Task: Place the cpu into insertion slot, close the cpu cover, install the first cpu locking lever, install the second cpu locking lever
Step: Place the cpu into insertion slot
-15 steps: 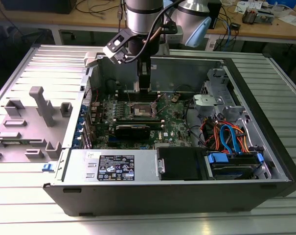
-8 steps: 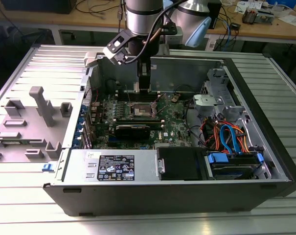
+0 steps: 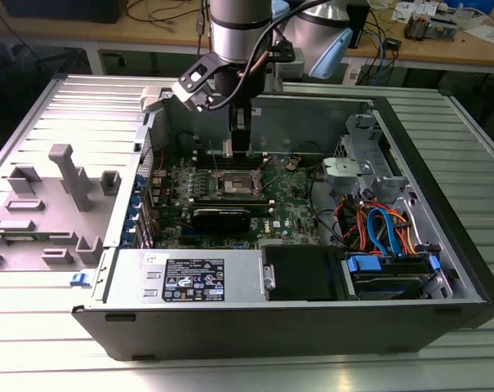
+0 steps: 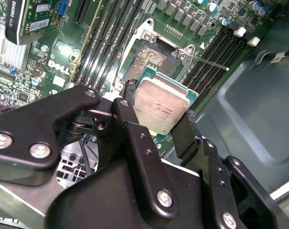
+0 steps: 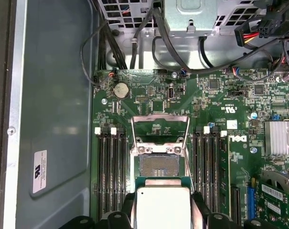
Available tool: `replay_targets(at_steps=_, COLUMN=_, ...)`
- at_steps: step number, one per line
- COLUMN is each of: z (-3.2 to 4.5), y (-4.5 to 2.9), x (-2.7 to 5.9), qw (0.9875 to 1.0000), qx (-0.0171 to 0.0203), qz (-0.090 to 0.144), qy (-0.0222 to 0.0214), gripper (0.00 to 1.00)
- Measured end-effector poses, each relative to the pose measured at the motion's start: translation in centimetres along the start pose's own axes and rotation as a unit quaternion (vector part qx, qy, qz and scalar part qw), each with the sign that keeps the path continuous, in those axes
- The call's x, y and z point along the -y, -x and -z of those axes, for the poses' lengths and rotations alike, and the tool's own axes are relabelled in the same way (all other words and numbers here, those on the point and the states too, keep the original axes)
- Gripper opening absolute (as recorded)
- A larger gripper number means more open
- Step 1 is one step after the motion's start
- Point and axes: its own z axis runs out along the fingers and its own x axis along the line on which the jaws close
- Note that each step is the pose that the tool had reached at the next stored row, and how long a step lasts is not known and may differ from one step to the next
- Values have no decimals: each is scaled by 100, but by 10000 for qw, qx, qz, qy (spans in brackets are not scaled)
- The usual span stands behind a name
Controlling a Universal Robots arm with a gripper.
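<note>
Electronics lab: opened computer case (image 3: 271, 331), cable-strewn wooden workbench (image 3: 473, 52) behind.

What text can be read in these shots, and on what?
DELL on the motherboard, QUADRO on the graphics card.
power supply label: too small to read.
case wall sticker: blurred, unreadable.
cpu top print: too faint to read.
motherboard logo: a brand mark, DELL; other silkscreen too small.

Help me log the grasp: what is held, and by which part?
The gripper holds the cpu, jaws shut on two opposite edges; the insertion slot is empty.
</note>
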Motion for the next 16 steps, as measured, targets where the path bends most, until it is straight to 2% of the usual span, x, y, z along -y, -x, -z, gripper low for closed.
replay_targets(at_steps=6, z=-32, y=1, x=1, qw=10000, qx=-1, qz=-1, qy=-3, gripper=55)
replay_targets(at_steps=16, z=-242, y=4, x=4, qw=10000, qx=3, qz=17, qy=-3, gripper=55)
